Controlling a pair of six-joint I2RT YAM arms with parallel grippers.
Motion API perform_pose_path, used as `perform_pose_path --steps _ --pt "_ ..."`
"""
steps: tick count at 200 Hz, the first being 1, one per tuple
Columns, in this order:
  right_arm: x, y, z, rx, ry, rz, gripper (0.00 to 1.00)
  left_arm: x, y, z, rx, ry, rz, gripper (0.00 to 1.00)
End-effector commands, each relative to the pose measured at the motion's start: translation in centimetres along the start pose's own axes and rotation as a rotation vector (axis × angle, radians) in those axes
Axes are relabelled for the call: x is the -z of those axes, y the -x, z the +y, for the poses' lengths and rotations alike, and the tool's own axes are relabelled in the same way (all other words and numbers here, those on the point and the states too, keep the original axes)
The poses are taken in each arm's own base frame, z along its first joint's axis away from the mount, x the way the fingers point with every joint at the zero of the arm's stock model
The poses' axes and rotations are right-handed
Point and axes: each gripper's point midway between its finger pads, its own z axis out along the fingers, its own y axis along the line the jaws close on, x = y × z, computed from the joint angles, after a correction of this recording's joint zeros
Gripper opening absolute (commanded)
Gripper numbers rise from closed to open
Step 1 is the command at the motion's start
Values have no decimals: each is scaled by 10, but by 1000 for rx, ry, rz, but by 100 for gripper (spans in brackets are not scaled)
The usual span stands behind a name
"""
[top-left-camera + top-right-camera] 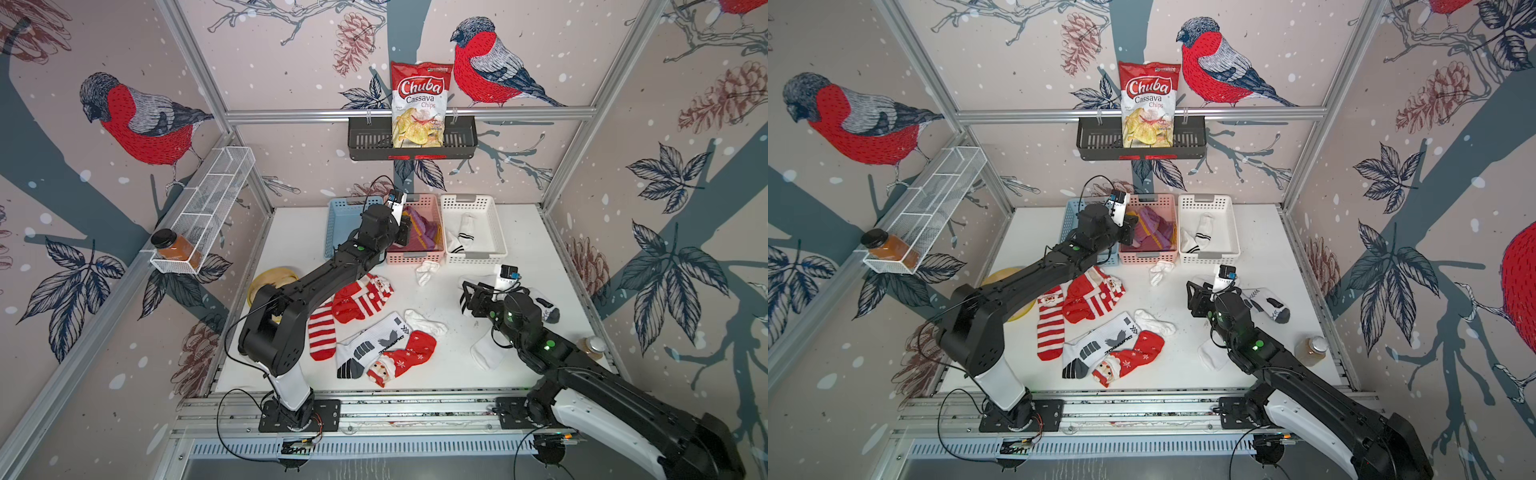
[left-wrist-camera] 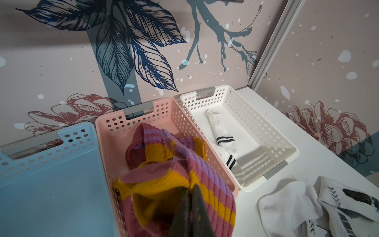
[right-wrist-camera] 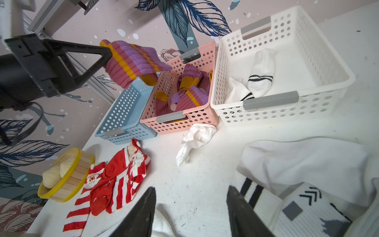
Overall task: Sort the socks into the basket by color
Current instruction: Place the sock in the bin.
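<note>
While the left gripper point(image 2: 190, 189) pinches a maroon-purple sock with mustard bands point(image 2: 209, 184), its jaws pressed tight on the fabric, we see that sock hanging in the air above the pink basket point(image 2: 184, 127). From the right wrist view the same sock point(image 3: 133, 61) droops from the black fingertips, clear of the basket's rim. More maroon-purple socks point(image 3: 190, 86) lie heaped inside the pink basket, which stands between the blue basket point(image 3: 123, 115) and the white basket point(image 3: 266, 115), all three touching side by side against the back wall. We count two white socks with black stripes point(image 3: 260, 71) lying in the white basket.

On the table in front, a crumpled white sock point(image 1: 428, 270) sits just beside the pink basket's near wall. Red-and-white striped socks point(image 1: 361, 299) lie in a loose pile under the left arm, with a white sock with black marks point(image 1: 365, 345) and a red Santa sock point(image 1: 399, 357) overlapping nearer the front edge.

Over on the right, the right gripper point(image 3: 191, 188) hovers low with its jaws standing moderately apart and nothing between them. White socks point(image 3: 303, 164) lie just beside it; whether a finger touches them we cannot quite tell.
</note>
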Motion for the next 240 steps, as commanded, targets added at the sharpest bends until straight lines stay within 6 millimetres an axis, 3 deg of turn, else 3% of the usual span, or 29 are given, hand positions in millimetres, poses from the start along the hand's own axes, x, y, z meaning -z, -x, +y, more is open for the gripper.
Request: perform_pose_path --steps 1,35,69,87,107,134,195,240 --pt "2 1 -4 -4 -18 -10 58 -19 13 -1 -31 -54 -53 0" --pt "4 0 -6 -7 -25 -8 58 -52 -5 14 -4 -40 -10 0" --pt "5 1 -7 -8 -29 -11 58 -66 -22 20 15 -23 35 0" --pt "4 0 -8 -6 -32 -10 58 -66 -25 22 18 -12 38 10" --pt "3 -1 -7 -5 -30 -8 58 -64 -25 22 22 -12 35 29" --pt "2 -1 -7 -7 -29 -5 58 -58 -23 22 21 -10 24 38" --pt "2 -2 -6 -6 -24 -3 59 -20 -14 19 39 -3 -10 42" --pt "-1 -2 -4 1 -21 3 64 16 -32 15 75 -3 23 44"
